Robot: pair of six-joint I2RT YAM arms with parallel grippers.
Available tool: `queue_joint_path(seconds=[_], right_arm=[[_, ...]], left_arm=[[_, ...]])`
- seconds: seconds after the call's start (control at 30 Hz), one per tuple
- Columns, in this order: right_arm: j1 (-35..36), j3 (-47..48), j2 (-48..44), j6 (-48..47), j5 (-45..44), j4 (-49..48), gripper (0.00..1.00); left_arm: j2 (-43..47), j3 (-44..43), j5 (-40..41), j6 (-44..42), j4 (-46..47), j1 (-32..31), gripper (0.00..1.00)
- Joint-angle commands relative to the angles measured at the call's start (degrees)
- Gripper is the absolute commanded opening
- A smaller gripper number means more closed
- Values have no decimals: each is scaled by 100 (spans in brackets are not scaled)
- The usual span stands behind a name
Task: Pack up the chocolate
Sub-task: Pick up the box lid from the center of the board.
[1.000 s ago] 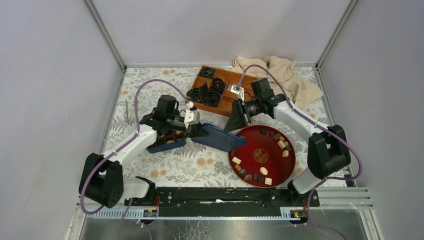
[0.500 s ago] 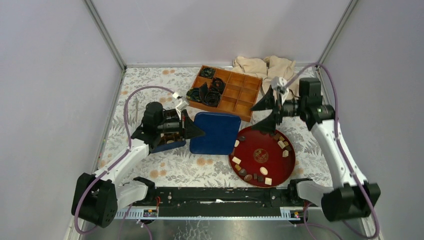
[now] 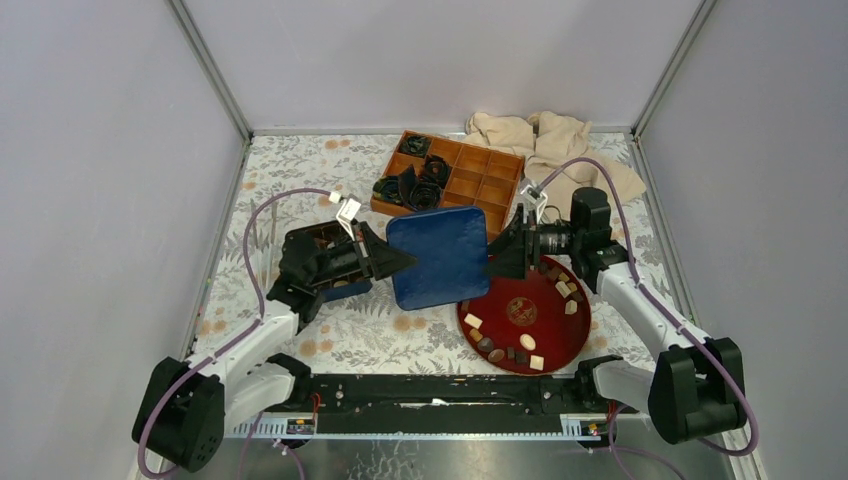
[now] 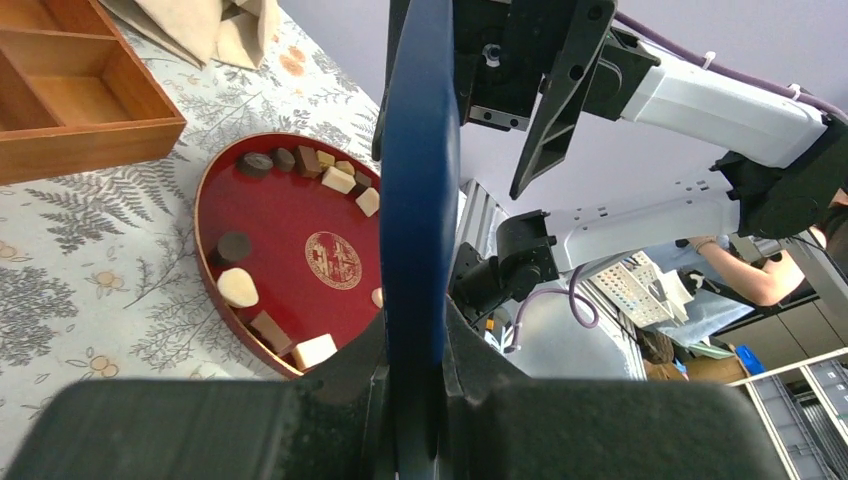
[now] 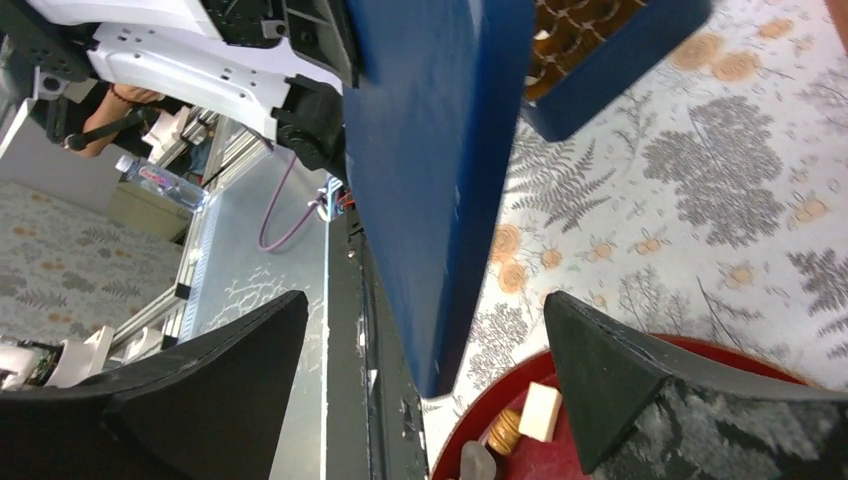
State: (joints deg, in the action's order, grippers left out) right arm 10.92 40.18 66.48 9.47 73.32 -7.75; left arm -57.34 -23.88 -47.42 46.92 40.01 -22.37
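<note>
While left gripper [image 4: 414,345] clamps blue lid [image 4: 420,150], red plate [image 4: 290,225] emblem [image 4: 333,261] unreadable.

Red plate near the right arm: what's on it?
Small chocolates, dark, brown and cream, lie around the rim of the red plate. Its far-left part is covered by the blue lid and right end effector, hiding anything there.

We count two arms, with the left gripper [image 3: 403,262] and the right gripper [image 3: 497,262]. One lid [image 3: 440,255], one box [image 3: 342,291], one plate [image 3: 581,330], one tray [image 3: 480,190], one cloth [image 3: 560,140]. Roughly fifteen chocolates [image 3: 473,321] show. The cups [image 3: 420,190] are too bunched for us to count.
</note>
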Motion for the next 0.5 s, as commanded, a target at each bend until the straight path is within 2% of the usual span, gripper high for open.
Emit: queue_joint_path(seconds=[0.0, 0.1, 0.17, 0.27, 0.33, 0.37, 0.4, 0.47], right_arm=[[331, -45, 79, 1216, -129, -1539, 94], [408, -81, 134, 1637, -394, -1817, 84], [411, -104, 172, 1822, -408, -1970, 71], [412, -94, 129, 2032, -338, -2146, 41], [396, -94, 97, 2171, -264, -2292, 16], [380, -78, 86, 2223, -219, -2302, 5], [350, -72, 85, 2333, -192, -2356, 0], [276, -80, 120, 2659, -108, -2606, 0]], left_arm=[[-113, -162, 388, 175, 756, -295, 0], [-248, -192, 426, 187, 984, -495, 0], [-318, -211, 420, 236, 1128, -576, 0], [-284, -223, 428, 210, 1176, -591, 0], [-232, -185, 475, 133, 1157, -593, 0], [-195, -179, 541, 88, 1055, -593, 8], [-151, -195, 613, -13, 854, -588, 22], [10, -267, 769, -339, 339, -584, 48]])
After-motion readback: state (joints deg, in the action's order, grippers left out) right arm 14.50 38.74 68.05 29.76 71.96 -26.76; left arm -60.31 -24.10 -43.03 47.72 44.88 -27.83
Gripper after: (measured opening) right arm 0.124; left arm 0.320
